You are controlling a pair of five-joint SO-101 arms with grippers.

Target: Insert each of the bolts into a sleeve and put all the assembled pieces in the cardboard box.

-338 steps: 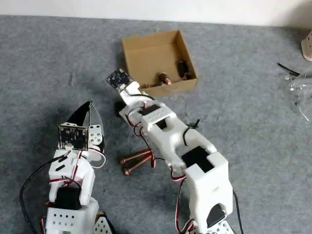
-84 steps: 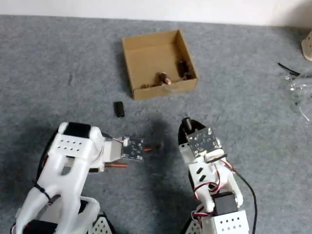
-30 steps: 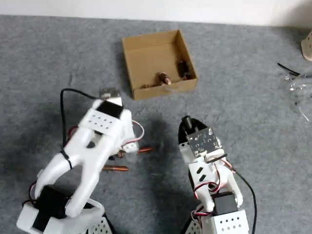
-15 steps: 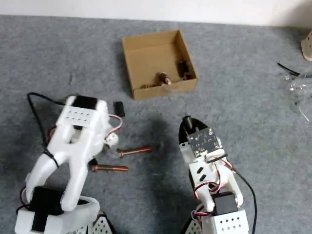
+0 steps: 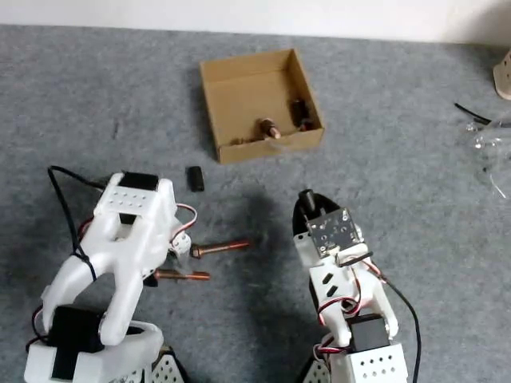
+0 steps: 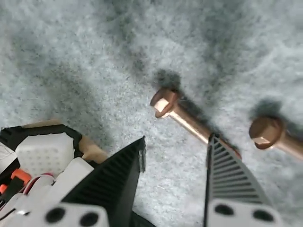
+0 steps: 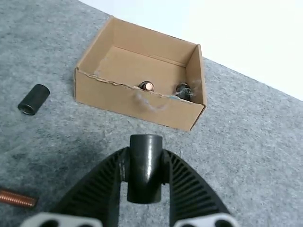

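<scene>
**Left jaws spread over the bolts, right arm holding a sleeve**

Two copper bolts lie on the grey carpet [image 5: 415, 159] in the lower left of the high view. The upper bolt [image 5: 220, 248] has its long axis almost level across the frame, head at the left and tip pointing right, slightly raised. The lower bolt [image 5: 185, 276] lies nearly parallel just below it, tip also to the right, its head end tucked under the left arm [image 5: 128, 231]. In the left wrist view the left gripper [image 6: 177, 139] is spread wide just above the carpet. One bolt's shaft runs under one finger, its hexagonal head in the clear, and the second bolt's head is off to the side.

The right gripper [image 7: 144, 163] pinches the held sleeve [image 7: 144, 146], a dark tube whose long axis runs along the fingers, its open end aimed toward the cardboard box [image 5: 214, 94]. That box sits upper centre in the high view with assembled pieces [image 5: 268, 128] near its lower right wall. A loose sleeve [image 5: 194, 178] lies on the carpet below the box's lower left corner, long axis running up and down the frame.

Against half a second ago, the left arm has drawn slightly toward the bottom edge and now covers more of the lower bolt's head end. Bolts, sleeves, box and right arm lie as they did
</scene>
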